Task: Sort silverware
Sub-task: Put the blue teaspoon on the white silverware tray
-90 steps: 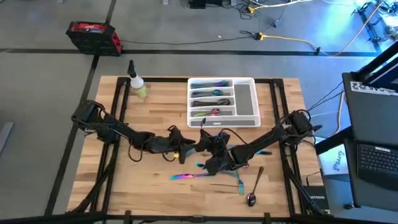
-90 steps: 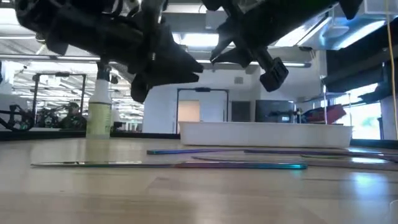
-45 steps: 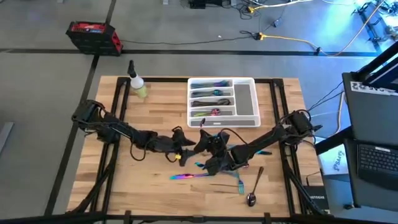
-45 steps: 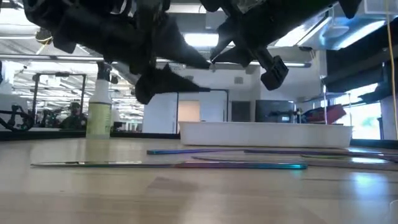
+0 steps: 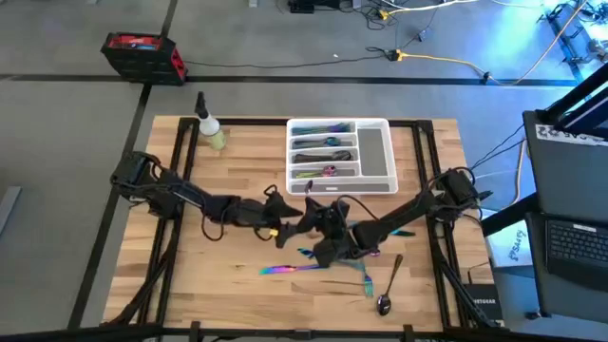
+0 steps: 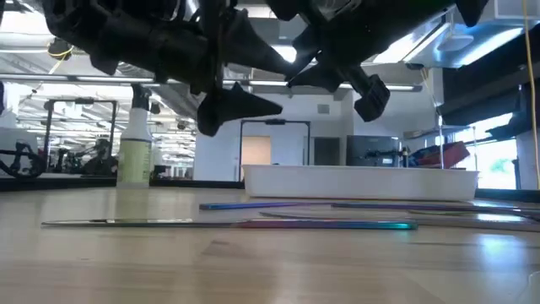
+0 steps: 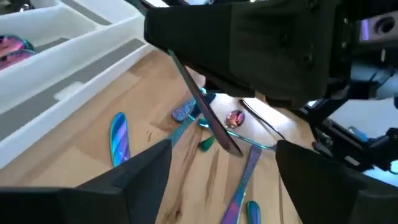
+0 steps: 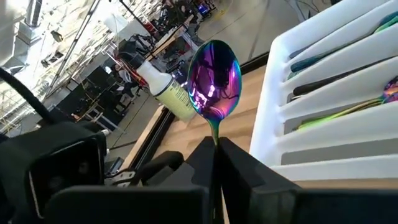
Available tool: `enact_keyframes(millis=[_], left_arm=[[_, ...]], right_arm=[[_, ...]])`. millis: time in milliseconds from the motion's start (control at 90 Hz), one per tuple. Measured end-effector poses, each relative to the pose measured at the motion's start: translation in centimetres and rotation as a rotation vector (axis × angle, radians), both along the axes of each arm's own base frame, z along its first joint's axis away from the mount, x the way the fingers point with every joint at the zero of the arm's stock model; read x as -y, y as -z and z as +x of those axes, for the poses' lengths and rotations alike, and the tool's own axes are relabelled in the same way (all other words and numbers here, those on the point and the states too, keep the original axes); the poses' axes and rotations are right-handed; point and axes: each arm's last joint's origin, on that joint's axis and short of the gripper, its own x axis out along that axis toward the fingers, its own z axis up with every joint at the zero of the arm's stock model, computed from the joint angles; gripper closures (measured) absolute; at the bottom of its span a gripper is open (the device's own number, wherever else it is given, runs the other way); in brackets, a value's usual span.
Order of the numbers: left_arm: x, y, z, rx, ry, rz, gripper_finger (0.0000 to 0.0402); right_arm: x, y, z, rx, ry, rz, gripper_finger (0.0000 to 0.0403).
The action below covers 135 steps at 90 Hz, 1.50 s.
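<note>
Right pincer (image 8: 214, 152): closed on the handle of a rainbow spoon (image 8: 214, 81), whose bowl stands up above the fingertips; in the high view this pincer (image 5: 313, 217) hangs over the middle of the bench, just in front of the tray.
Left pincer (image 7: 224, 158): fingers spread wide with the free end of the spoon's handle between them; in the high view it (image 5: 288, 228) sits just beside the right pincer, over the bench centre.
Loose silverware (image 7: 119, 137): pieces lie scattered on the bare wood below the left pincer, among them a teal-blue handle, a small round spoon bowl (image 7: 235, 118) and slim purple handles.
Front of the bench: a long rainbow knife (image 5: 290, 269) lies flat, with a fork (image 5: 366, 278) just beside it and a darker spoon (image 5: 388, 288) nearer the right edge.
Low view: the long pieces (image 6: 329, 224) lie flat on the wood, both arms raised clear above them.
Tray (image 5: 380, 152): white, compartmented, at the far middle of the bench; 3 of its slots hold sorted rainbow pieces (image 5: 323, 144), the long side slot looks bare.
Spray bottle (image 5: 211, 131): upright near the far left corner, well apart from the tray.
Bench (image 5: 237, 180): pale wood planks.
</note>
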Motion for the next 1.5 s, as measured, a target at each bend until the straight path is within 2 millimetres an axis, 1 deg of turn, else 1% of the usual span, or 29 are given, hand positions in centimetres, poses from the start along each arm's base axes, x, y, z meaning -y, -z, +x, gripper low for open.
enact_keyframes(millis=[144, 211, 356, 578, 644, 722, 811, 1000, 1033, 1167, 1500], left_arm=[[-1.2, 0.9, 0.4, -0.026, -0.039, -0.005, 0.0127], [-1.6, 1.3, 0.8, -0.008, -0.018, -0.023, 0.0127], [-1.7, 1.7, 1.3, 0.062, 0.008, -0.048, 0.0127], [-1.8, 1.9, 1.4, 0.058, 0.008, -0.049, 0.0132], [-1.8, 1.9, 1.4, 0.057, 0.007, -0.044, 0.0150], [-1.8, 1.9, 1.4, 0.058, 0.003, -0.044, 0.0184], [-1.8, 1.9, 1.4, 0.058, 0.000, -0.043, 0.0238], [-1.9, 1.9, 1.4, 0.058, -0.016, -0.011, 0.0369], [-1.9, 1.9, 1.4, 0.058, -0.019, -0.005, 0.0384], [-2.0, 1.9, 1.3, 0.053, -0.036, 0.025, 0.0398], [-2.4, 1.9, 1.4, 0.051, -0.042, 0.049, 0.0401]], right_arm=[[0.2, -0.1, 0.1, 0.003, 0.004, -0.001, 0.0402], [0.2, 0.0, 0.1, -0.009, 0.004, -0.008, 0.0402], [0.2, 0.0, 0.0, -0.009, 0.014, -0.015, 0.0402], [0.3, 0.1, 0.0, -0.022, 0.018, -0.025, 0.0402], [0.3, 0.1, 0.0, -0.023, 0.018, -0.025, 0.0402], [0.3, 0.1, -0.1, -0.027, 0.018, -0.027, 0.0402], [0.3, 0.1, -0.1, -0.029, 0.018, -0.028, 0.0402], [0.3, 0.2, -0.1, -0.043, 0.012, -0.030, 0.0402], [0.3, 0.2, -0.1, -0.045, 0.009, -0.029, 0.0402], [0.3, 0.1, -0.1, -0.049, 0.009, -0.032, 0.0402], [0.4, 0.1, -0.4, -0.087, -0.001, -0.039, 0.0402]])
